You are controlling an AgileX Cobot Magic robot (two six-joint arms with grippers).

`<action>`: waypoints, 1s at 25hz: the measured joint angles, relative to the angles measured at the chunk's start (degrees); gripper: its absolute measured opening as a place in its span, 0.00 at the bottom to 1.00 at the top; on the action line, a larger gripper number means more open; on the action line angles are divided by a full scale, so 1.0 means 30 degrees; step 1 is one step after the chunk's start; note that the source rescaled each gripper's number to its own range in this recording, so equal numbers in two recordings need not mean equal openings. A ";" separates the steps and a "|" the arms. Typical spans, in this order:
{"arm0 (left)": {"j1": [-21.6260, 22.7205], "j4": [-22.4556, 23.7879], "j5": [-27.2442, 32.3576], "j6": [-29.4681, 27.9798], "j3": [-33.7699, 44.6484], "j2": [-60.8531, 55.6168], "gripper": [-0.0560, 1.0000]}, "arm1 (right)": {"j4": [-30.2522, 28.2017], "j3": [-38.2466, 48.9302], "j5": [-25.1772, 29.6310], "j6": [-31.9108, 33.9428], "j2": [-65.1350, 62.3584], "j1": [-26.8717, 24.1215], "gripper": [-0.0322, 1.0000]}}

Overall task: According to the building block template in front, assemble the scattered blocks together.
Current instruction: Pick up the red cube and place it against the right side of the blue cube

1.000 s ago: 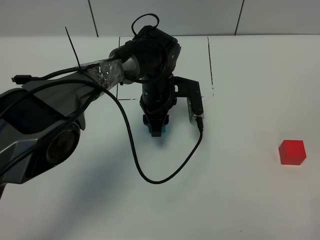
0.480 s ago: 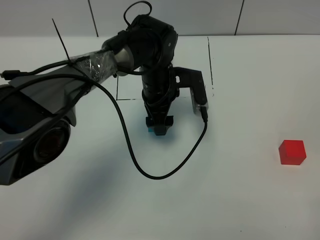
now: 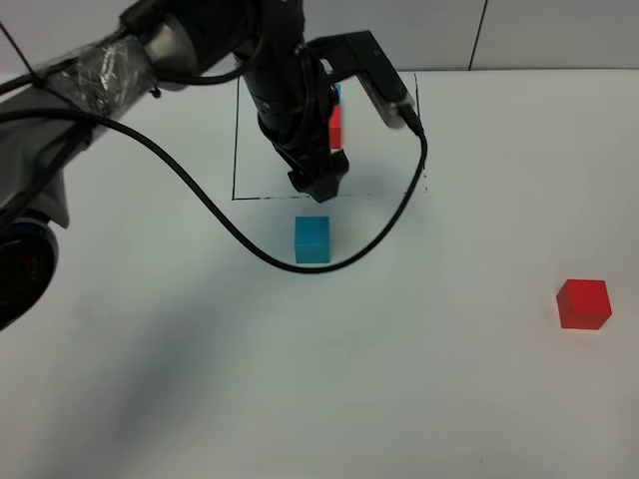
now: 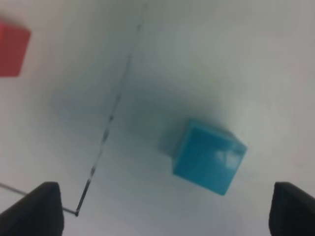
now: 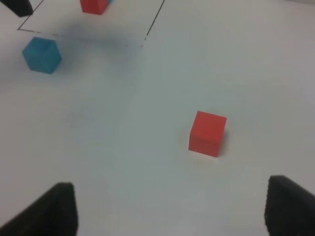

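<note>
A white table fills the high view. The left arm, wrapped in silver tape near its wrist, comes in from 10 o'clock and reaches to the middle of the far half. A black cable hangs from it in a long loop that sags toward 6 o'clock and rises again to the wrist camera. On the table under the arm a thin black rectangle is drawn. Inside it stands the template, its red block showing with a sliver of cyan at its 12 o'clock side; the arm hides the rest. The left gripper hangs over the rectangle's near line, its fingers spread wide and holding nothing. The right gripper shows only in its own wrist view, with its dark fingers far apart and nothing between them. The cyan cube sits free on the table just outside the rectangle's near line, at 6 o'clock of the left gripper and apart from it. The red cube lies alone, well apart from the cyan cube at about 4 o'clock, near the table's right edge.
</note>
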 joint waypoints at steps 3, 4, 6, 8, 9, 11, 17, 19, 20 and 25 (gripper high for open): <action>0.1169 -0.0077 0.0015 -0.1967 0.0000 -0.0615 1.00 | 0.0000 0.0000 0.0000 0.0000 0.0000 0.0000 0.59; 0.1656 -0.0143 0.0015 -0.2537 0.0000 -0.0774 1.00 | 0.0000 0.0000 0.0000 0.0000 0.0000 0.0000 0.59; 0.2715 -0.0168 0.0185 -0.3859 0.0000 -0.1010 1.00 | 0.0000 0.0000 0.0000 0.0000 0.0000 0.0000 0.59; 0.3715 -0.0168 0.0627 -0.4739 0.0000 -0.1118 1.00 | 0.0004 0.0000 0.0000 0.0000 0.0000 0.0000 0.59; 0.4252 -0.0168 0.0646 -0.5109 0.0026 -0.1164 1.00 | 0.0004 0.0000 0.0000 -0.0018 0.0000 0.0000 0.59; 0.5203 -0.0334 0.0685 -0.5463 0.0312 -0.1394 1.00 | 0.0004 0.0000 0.0000 -0.0018 0.0000 0.0000 0.59; 0.7060 -0.0420 0.0564 -0.5652 0.3151 -0.3242 1.00 | 0.0004 0.0000 0.0000 0.0000 0.0000 0.0000 0.59; 0.7520 -0.0374 0.0238 -0.5659 0.4597 -0.4088 1.00 | 0.0004 0.0000 0.0000 0.0000 0.0000 0.0000 0.59; 0.7736 -0.0310 0.0106 -0.5674 0.5388 -0.4618 1.00 | 0.0020 0.0000 0.0000 0.0000 0.0000 0.0000 0.59; 0.8369 0.0880 -0.0950 -0.6182 0.9276 -0.8081 1.00 | 0.0020 0.0000 0.0000 0.0000 0.0000 0.0000 0.59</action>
